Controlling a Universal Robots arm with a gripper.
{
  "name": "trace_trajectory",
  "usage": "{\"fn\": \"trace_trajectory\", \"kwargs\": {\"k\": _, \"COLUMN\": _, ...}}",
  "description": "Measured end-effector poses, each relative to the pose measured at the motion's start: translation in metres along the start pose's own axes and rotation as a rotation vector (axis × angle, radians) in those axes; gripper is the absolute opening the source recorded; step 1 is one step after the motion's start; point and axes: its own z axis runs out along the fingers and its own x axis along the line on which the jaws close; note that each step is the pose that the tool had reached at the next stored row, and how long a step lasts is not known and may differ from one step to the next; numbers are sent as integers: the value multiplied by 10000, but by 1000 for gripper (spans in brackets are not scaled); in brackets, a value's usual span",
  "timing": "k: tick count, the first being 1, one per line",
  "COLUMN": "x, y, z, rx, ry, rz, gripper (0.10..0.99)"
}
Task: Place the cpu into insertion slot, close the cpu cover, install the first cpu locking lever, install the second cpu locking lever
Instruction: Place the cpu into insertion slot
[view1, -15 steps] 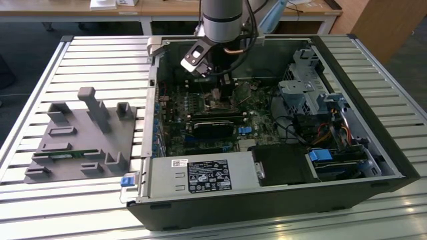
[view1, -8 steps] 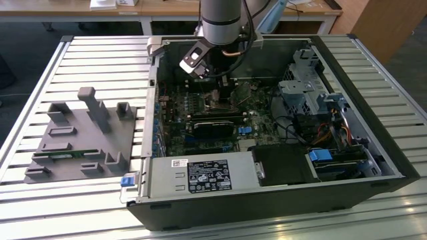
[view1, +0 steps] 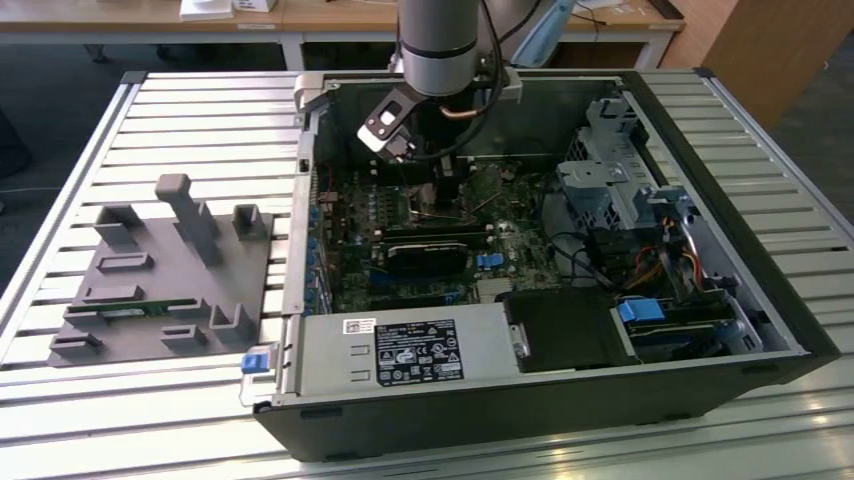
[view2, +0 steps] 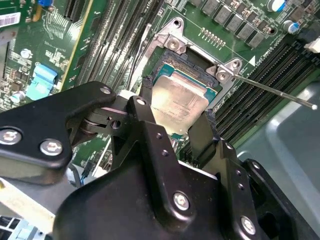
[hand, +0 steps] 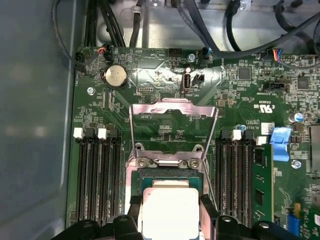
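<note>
The cpu (view2: 176, 100), a flat silver square, sits between my black fingertips (view2: 146, 111) in both wrist views, level over the insertion slot (view2: 196, 71). My gripper (view2: 175, 120) is shut on its two opposite edges. In the first wrist view the cpu (hand: 170, 212) covers most of the slot (hand: 170, 174); I cannot tell whether it is seated. The cpu cover (hand: 173, 105) stands flipped up behind the slot. A thin locking lever (view2: 275, 92) sticks out sideways, unlatched. In the exterior view my gripper (view1: 447, 178) reaches down into the open computer case (view1: 747, 300).
Black memory slots (hand: 97, 175) flank the socket on both sides, with a blue clip (hand: 281, 142) beyond. The case holds a power supply (view1: 400, 352) and drive cage (view1: 607, 175). A grey fixture block (view1: 167, 270) lies on the slatted table at the exterior view's left.
</note>
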Motion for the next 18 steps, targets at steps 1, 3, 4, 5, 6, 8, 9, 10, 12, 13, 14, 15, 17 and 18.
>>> {"fn": "trace_trajectory", "kwargs": {"k": 1, "x": 2, "y": -1, "z": 13, "rx": -1, "ry": 1, "rz": 1, "gripper": 537}}
{"fn": "trace_trajectory", "kwargs": {"k": 3, "x": 5, "y": -3, "z": 35, "rx": 0, "ry": 1, "rz": 2, "gripper": 537}}
{"fn": "trace_trajectory", "kwargs": {"k": 4, "x": 7, "y": -5, "z": 47, "rx": 0, "ry": 0, "rz": 2, "gripper": 537}}
{"fn": "trace_trajectory", "kwargs": {"k": 5, "x": 10, "y": -5, "z": 57, "rx": 0, "ry": -4, "rz": 2, "gripper": 537}}
{"fn": "trace_trajectory", "kwargs": {"k": 6, "x": 12, "y": -6, "z": 66, "rx": 0, "ry": -10, "rz": 2, "gripper": 537}}
{"fn": "trace_trajectory", "kwargs": {"k": 8, "x": 14, "y": -7, "z": 80, "rx": 0, "ry": -17, "rz": 5, "gripper": 537}}
{"fn": "trace_trajectory", "kwargs": {"k": 9, "x": 14, "y": -7, "z": 87, "rx": 0, "ry": -18, "rz": 14, "gripper": 537}}
{"fn": "trace_trajectory", "kwargs": {"k": 10, "x": 15, "y": -8, "z": 93, "rx": 0, "ry": -18, "rz": 23, "gripper": 537}}
{"fn": "trace_trajectory", "kwargs": {"k": 12, "x": 15, "y": -9, "z": 102, "rx": 0, "ry": -19, "rz": 30, "gripper": 537}}
{"fn": "trace_trajectory", "kwargs": {"k": 13, "x": 14, "y": -9, "z": 105, "rx": 0, "ry": -19, "rz": 30, "gripper": 537}}
{"fn": "trace_trajectory", "kwargs": {"k": 14, "x": 14, "y": -9, "z": 108, "rx": 0, "ry": -21, "rz": 30, "gripper": 537}}
{"fn": "trace_trajectory", "kwargs": {"k": 15, "x": 15, "y": -10, "z": 111, "rx": 1, "ry": -21, "rz": 30, "gripper": 537}}
{"fn": "trace_trajectory", "kwargs": {"k": 17, "x": 15, "y": -10, "z": 118, "rx": 0, "ry": -21, "rz": 30, "gripper": 537}}
{"fn": "trace_trajectory", "kwargs": {"k": 18, "x": 15, "y": -10, "z": 122, "rx": 0, "ry": -21, "rz": 30, "gripper": 537}}
